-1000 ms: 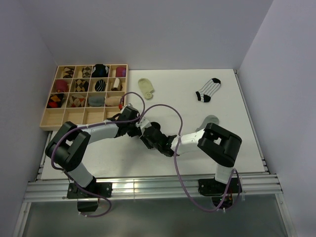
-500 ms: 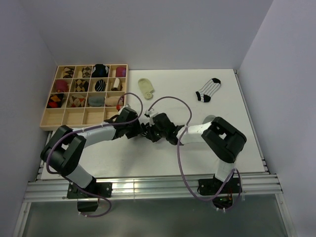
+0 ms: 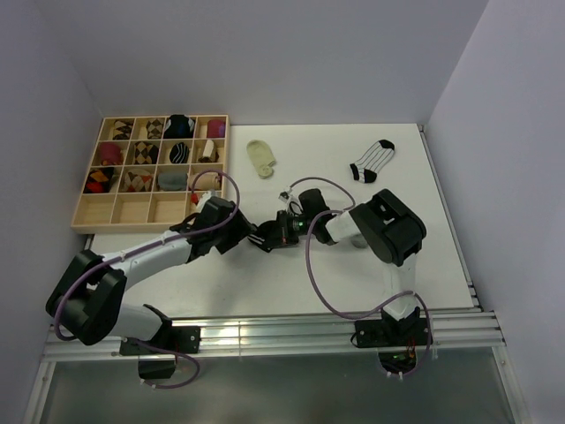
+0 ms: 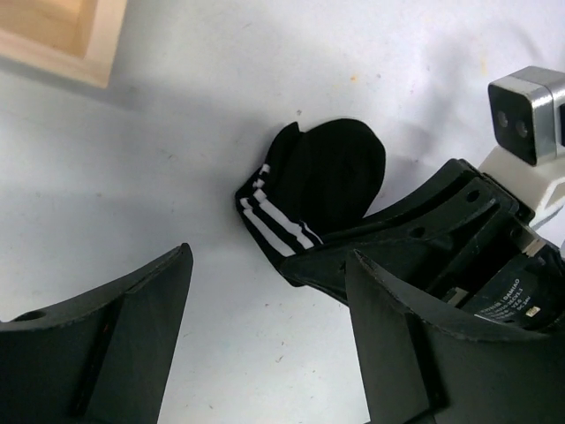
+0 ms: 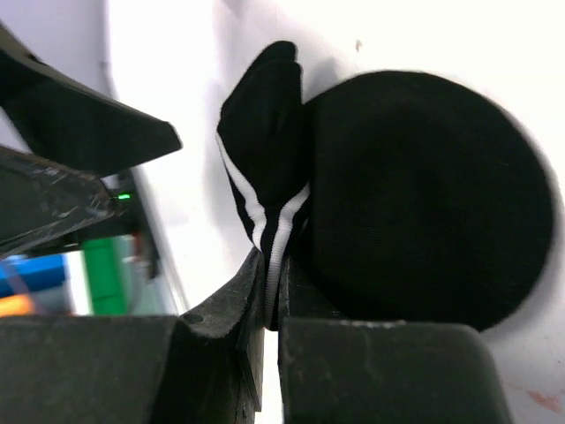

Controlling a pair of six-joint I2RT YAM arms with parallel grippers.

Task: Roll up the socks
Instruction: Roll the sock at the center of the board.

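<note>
Roughly twelve rolls occupy tray; right jaws pinch black sock, left jaws wide.

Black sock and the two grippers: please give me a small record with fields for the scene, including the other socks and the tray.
black sock: on the table, partly bunched, white bands at the cuff
right gripper: shut on black sock, pinching the banded cuff
left gripper: open, the sock ahead of its fingers, nothing held
cream sock: flat, far side, untouched
striped sock: flat, far right, untouched
wooden tray: far left, most compartments hold rolled socks, nearest row looks empty
</note>
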